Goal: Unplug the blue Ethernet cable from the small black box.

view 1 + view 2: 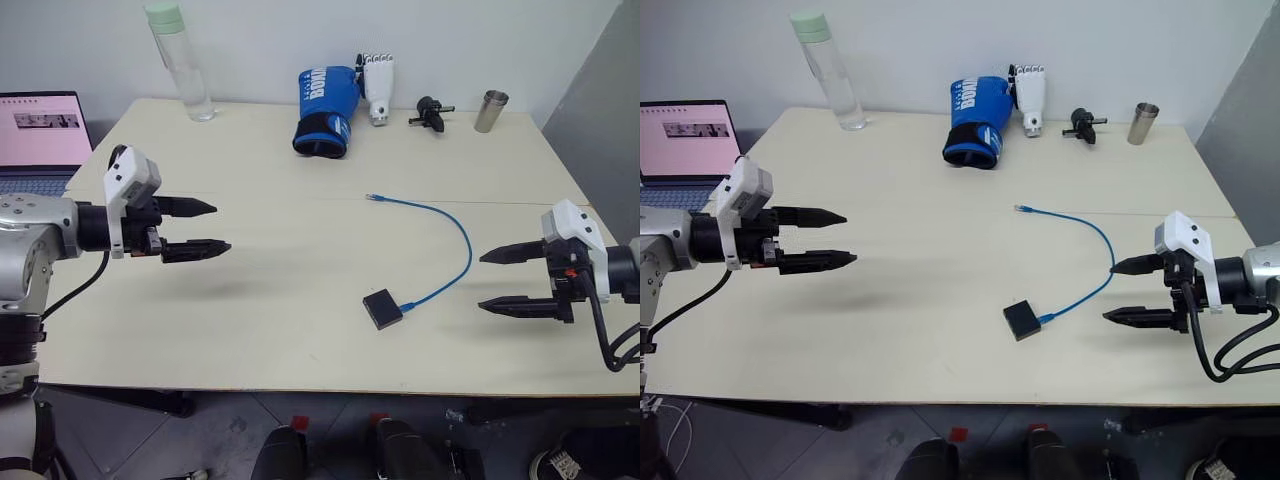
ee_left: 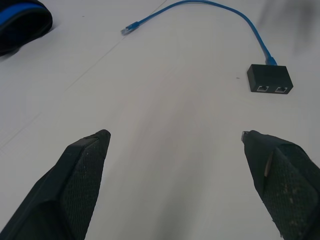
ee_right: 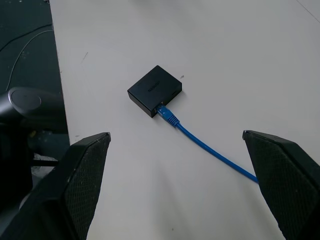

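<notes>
Near the front edge of the table [image 1: 200,330], the small black box [image 1: 382,309] lies flat with the blue Ethernet cable [image 1: 462,240] plugged into its right-hand edge. The cord arcs away toward the table's middle and ends in a free plug. My left gripper [image 1: 205,228] hovers well to the left of the box, fingers spread wide, holding nothing. My right gripper [image 1: 512,281] hovers just past the cable's bend, likewise fully parted and empty. I judge the box light and smooth, so it will probably slide unless pinned across its flat sides. The cord is thin and limp; pulling on it mid-length would only drag the box. The proper hold is on the plug [image 3: 166,114] itself, right at the port, where its latch probably needs pressing.
</notes>
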{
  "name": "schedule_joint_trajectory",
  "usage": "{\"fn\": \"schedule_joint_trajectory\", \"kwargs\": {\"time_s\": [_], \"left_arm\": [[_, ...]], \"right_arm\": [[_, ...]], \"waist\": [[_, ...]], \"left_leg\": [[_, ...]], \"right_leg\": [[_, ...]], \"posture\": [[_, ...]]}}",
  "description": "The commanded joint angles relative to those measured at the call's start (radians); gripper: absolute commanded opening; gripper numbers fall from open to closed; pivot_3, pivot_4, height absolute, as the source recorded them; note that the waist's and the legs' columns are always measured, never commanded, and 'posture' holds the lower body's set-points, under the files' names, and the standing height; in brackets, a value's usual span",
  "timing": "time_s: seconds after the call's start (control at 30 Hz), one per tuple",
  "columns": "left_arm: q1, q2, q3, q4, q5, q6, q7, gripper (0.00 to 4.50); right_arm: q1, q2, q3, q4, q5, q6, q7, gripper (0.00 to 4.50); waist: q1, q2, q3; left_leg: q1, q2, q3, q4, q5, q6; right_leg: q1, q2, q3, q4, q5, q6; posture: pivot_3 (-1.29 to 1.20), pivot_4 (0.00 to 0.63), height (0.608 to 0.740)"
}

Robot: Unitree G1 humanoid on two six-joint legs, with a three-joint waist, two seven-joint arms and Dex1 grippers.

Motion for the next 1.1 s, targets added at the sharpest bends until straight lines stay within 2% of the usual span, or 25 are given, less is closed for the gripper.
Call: {"fn": "schedule_joint_trajectory", "kwargs": {"time_s": [0.03,0.53,0.7,0.87,0.97,1.1], "left_arm": [[-0.028,0.000,0.006,0.008,0.003,-0.018,-0.015,4.49],[-0.076,-0.032,-0.024,0.006,-0.007,0.005,-0.042,4.49],[0.021,-0.054,-0.055,-0.174,-0.068,0.058,-0.072,4.49],[0.116,-0.091,-0.108,-0.356,-0.052,0.001,-0.058,4.49],[0.145,-0.114,-0.141,-0.383,-0.008,-0.081,-0.051,4.49],[0.156,-0.148,-0.153,-0.404,-0.009,-0.086,-0.022,4.49]], "right_arm": [[-0.031,-0.005,-0.031,0.000,0.018,0.010,-0.007,4.50],[-0.045,0.016,-0.001,0.005,0.003,-0.005,-0.018,4.50],[-0.078,0.083,0.115,0.061,-0.097,-0.121,-0.007,4.50],[-0.128,0.162,0.258,0.142,-0.206,-0.240,0.042,4.50],[-0.179,0.215,0.323,0.216,-0.262,-0.296,0.066,4.50],[-0.256,0.294,0.393,0.318,-0.328,-0.350,0.085,4.50]], "waist": [[0.000,0.000,0.000],[0.000,0.000,0.000],[-0.001,0.000,0.000],[-0.001,0.000,0.000],[0.000,0.000,0.000],[-0.001,0.000,0.000]], "left_leg": [[0.000,0.000,0.000,0.000,0.000,0.000],[0.000,0.000,0.000,0.000,0.000,0.000],[0.000,0.000,0.000,0.001,0.000,0.000],[0.000,0.000,0.000,0.001,0.000,0.000],[0.000,0.000,0.000,0.001,0.000,0.000],[0.001,0.000,0.000,0.002,0.000,0.000]], "right_leg": [[0.000,0.000,0.000,0.000,0.000,0.000],[0.000,0.000,0.000,0.000,0.000,0.000],[0.000,0.000,0.000,0.000,0.000,0.000],[0.000,0.000,0.001,0.001,0.000,0.000],[0.000,0.000,0.001,0.001,0.000,0.000],[0.001,0.000,0.001,0.001,0.000,0.000]], "posture": [[0.00,0.150,0.740],[0.00,0.150,0.740],[0.00,0.150,0.740],[0.00,0.150,0.740],[0.00,0.150,0.740],[0.00,0.150,0.740]]}}
